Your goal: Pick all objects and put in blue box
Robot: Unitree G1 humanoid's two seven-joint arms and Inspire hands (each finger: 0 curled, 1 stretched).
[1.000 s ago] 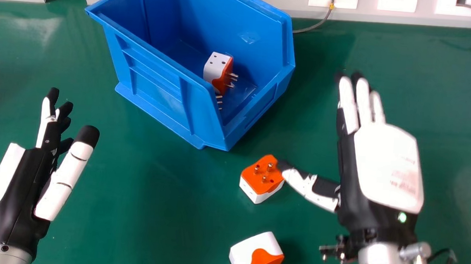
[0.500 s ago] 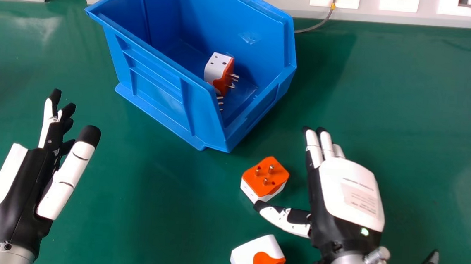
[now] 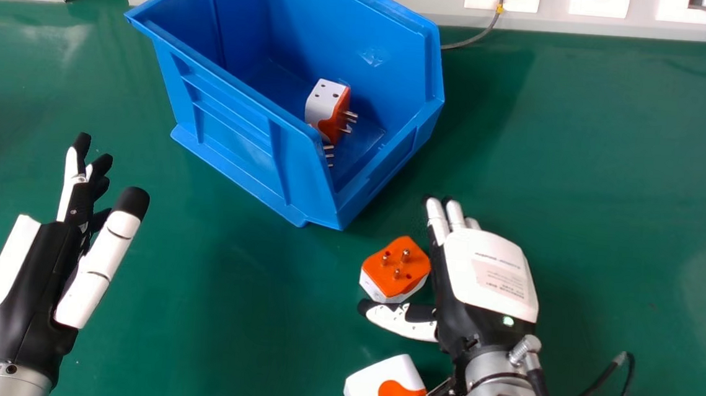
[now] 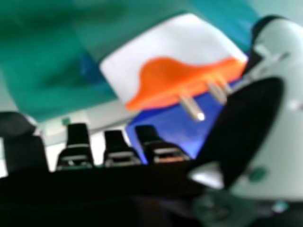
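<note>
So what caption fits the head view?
Robot's open right hand beside an orange and white plug, another plug inside the blue box.

Glossy blue plastic box

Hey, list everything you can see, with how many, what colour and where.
Box: one, blue, far side of table
Boxed adapter: one plain, white and orange; more pins below it
Loose adapters: two, white and orange, on table
Table: one, green, underneath
Wall cables: two, grey, behind table
Left hand: one, black and white, table's left
Right hand: one, black and white, beside loose adapters
</note>
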